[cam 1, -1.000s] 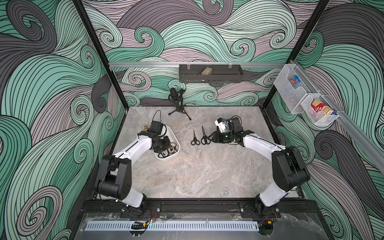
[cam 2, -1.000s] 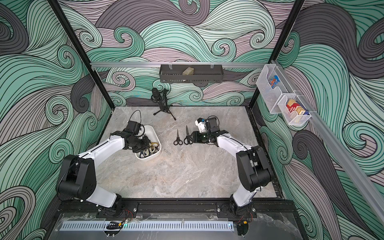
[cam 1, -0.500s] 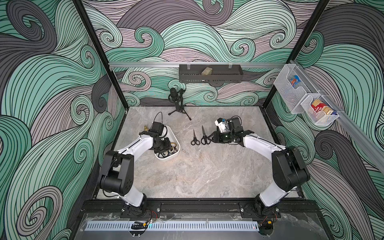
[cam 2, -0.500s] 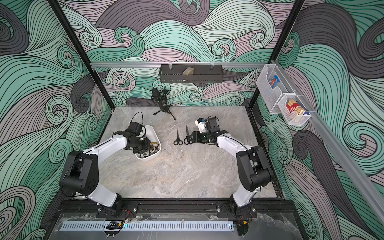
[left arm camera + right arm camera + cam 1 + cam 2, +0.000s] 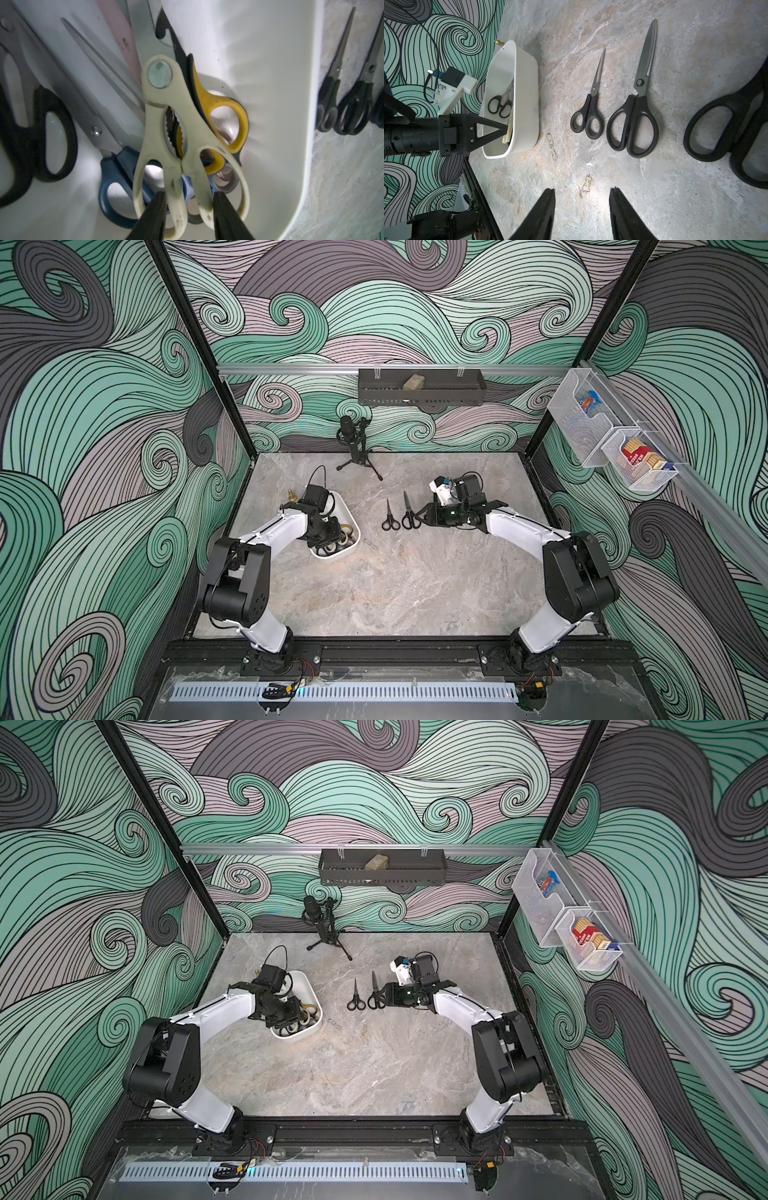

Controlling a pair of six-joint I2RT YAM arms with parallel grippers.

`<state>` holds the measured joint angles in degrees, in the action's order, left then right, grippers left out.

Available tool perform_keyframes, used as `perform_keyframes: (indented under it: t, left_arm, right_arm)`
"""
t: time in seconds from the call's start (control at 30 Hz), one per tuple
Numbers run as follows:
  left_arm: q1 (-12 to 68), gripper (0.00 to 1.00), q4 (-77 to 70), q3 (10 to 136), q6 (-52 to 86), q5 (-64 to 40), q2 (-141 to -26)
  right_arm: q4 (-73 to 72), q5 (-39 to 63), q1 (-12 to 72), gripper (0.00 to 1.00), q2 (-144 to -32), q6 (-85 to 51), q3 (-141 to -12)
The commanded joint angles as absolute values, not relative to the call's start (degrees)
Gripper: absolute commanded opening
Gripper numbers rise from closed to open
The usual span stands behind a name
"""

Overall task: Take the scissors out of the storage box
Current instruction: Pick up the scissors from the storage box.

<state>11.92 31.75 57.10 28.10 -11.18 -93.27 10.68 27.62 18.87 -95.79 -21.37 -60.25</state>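
Observation:
The white storage box (image 5: 348,512) stands left of the table's middle and holds several scissors. In the left wrist view a cream pair (image 5: 162,116) lies on top of a yellow-black pair (image 5: 224,104), a blue pair (image 5: 116,178), a black pair (image 5: 47,133) and a pale pink handle (image 5: 122,37). My left gripper (image 5: 188,194) is down in the box, open, its fingers straddling the cream pair's two inner handle bars. A small black pair (image 5: 588,112), a larger black pair (image 5: 637,116) and a third black pair (image 5: 737,116) lie on the table. My right gripper (image 5: 582,189) hovers open and empty beside them.
A microphone on a small tripod (image 5: 353,443) stands at the back of the table. A black wall tray (image 5: 419,391) hangs on the back wall, and wire-mesh baskets (image 5: 611,439) hang on the right wall. A small brass object (image 5: 291,494) sits behind the box.
My left gripper has shifted a little inside the box and its jaws have widened. The right arm has not moved.

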Motion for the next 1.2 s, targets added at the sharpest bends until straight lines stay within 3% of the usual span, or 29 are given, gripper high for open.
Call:
perform_keyframes:
  t: [0.0,0.3,0.57,1.17]
  left_arm:
    - [11.58,0.41,30.84,56.18,26.82,-11.11,-95.1]
    - [11.55,0.39,29.05,55.99,27.1,-12.39,-96.67]
    - [11.6,0.16,30.72,56.75,26.46,-11.49,-95.62]
    - [11.49,0.13,40.48,65.07,25.33,-10.16,-88.96]
  right_arm:
    - [11.42,28.31,18.54,0.47,-96.63,-20.65,-61.06]
    - [11.46,27.61,18.54,0.46,-96.9,-20.7,-61.12]
    - [11.41,27.33,18.54,0.46,-97.04,-21.07,-61.26]
    - [11.42,27.24,18.52,0.46,-96.6,-21.68,-61.86]
